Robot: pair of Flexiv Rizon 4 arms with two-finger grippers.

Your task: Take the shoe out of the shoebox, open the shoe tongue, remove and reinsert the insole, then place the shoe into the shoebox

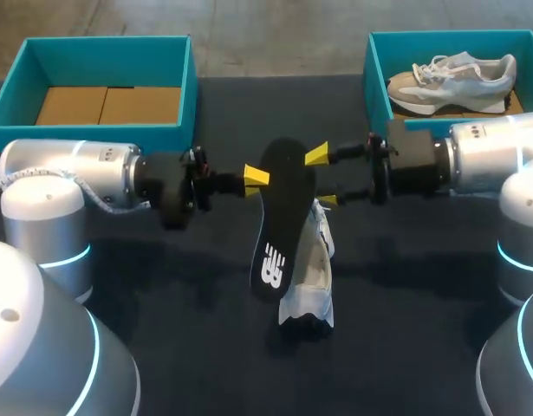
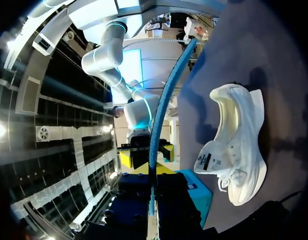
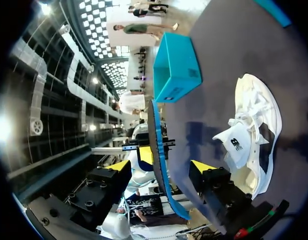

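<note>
Standing on its sole on the dark table (image 1: 197, 347), nearest the robot, was a white shoe (image 1: 311, 276) with its tongue pulled out.

Above it was a black insole (image 1: 279, 217) with a blue edge, held clear of the table and roughly level.

The left gripper (image 1: 254, 180) came in from the left, its fingers closed on the insole's far part.

The right gripper (image 1: 322, 178) came in from the right with its fingers spread wide. The insole's edge stood between them, and I could not tell whether either finger touched it.

At the far left edge was a teal shoebox (image 1: 175, 65) with brown cardboard (image 1: 106, 104) on its floor.

At the far right edge was a second shoebox (image 1: 376, 74) holding a grey-and-white shoe (image 1: 452, 76).
</note>
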